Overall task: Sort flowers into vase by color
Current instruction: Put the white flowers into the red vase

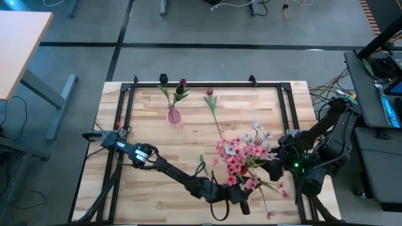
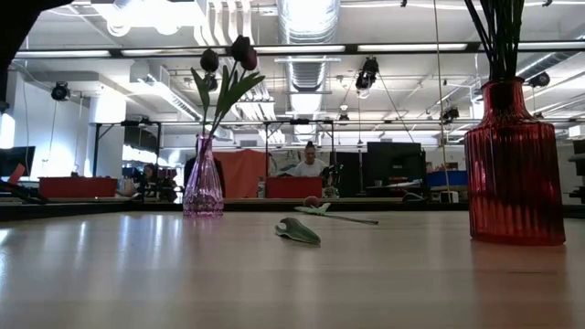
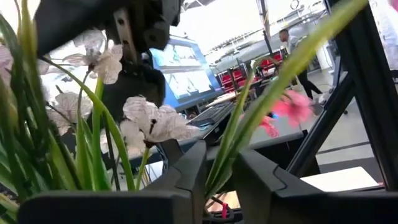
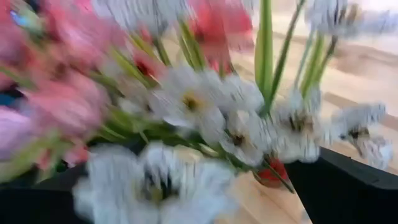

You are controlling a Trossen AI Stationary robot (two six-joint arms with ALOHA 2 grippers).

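Wooden table (image 1: pixel 151 125) carries a red vase (image 2: pixel 514 163) full of pink and white flowers (image 1: pixel 245 154). Just beside this vase, the left claw (image 3: pixel 214 186) has its fingers slightly apart around a green stem (image 3: pixel 261 106). On the vase's other side, the right claw (image 1: pixel 279 164) seems wide open around it. Far behind the vase, three dark tulips (image 1: pixel 181 88) stand in a purple vase (image 1: pixel 174 115).

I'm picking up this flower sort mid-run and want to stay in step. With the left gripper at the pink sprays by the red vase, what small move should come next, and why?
Probably open the left gripper a bit wider and draw back. Its fingers stand barely parted around a green stem of the pink and white sprays, which already stand in the red vase. A maroon tulip lies unsorted on the table.
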